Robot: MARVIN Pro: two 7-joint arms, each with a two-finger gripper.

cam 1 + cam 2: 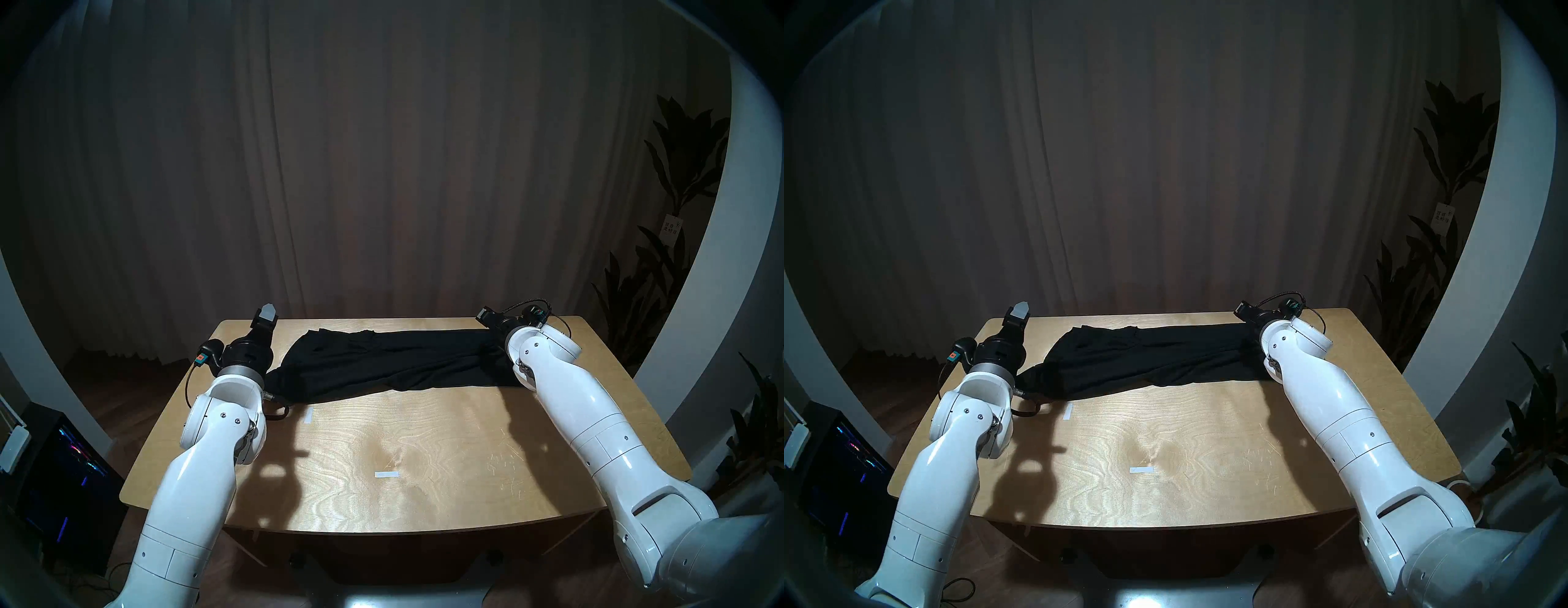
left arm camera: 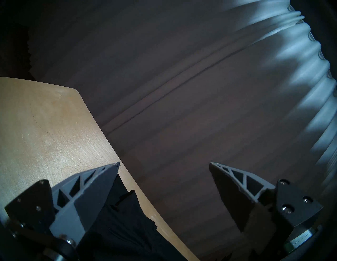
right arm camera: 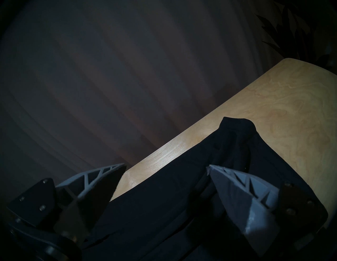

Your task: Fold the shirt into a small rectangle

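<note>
The shirt (image 1: 394, 361), plain black, lies along the far edge of the table (image 1: 424, 446) as a long band running from near the far-left corner to near the far-right corner, its near hem sagging toward the middle of the table on the left side. That stretched-out lay suggests a lengthwise fold already made; the band is still too long and too wrinkled to count as a small rectangle. The left gripper (image 2: 164, 164) is released, with nothing between its fingers; in its wrist view the cloth sits below and behind one finger (image 2: 87, 196), not clamped. It hangs over the far-left corner, just beside the shirt's left end, likely clear of the cloth so the fabric can settle. The right gripper (image 3: 166, 166) is also spread wide and grasps nothing; it hovers above the shirt's right end (image 3: 235, 125), where a small flap juts toward the far-right corner. Its lower finger (image 3: 242, 196) does not brush the fabric. The two strips of white tape (image 1: 387, 474) on the bare near half probably mark a target area, one just off the shirt's near edge, the other farther away. Judged next step: regrasp both ends and fold across.
</note>
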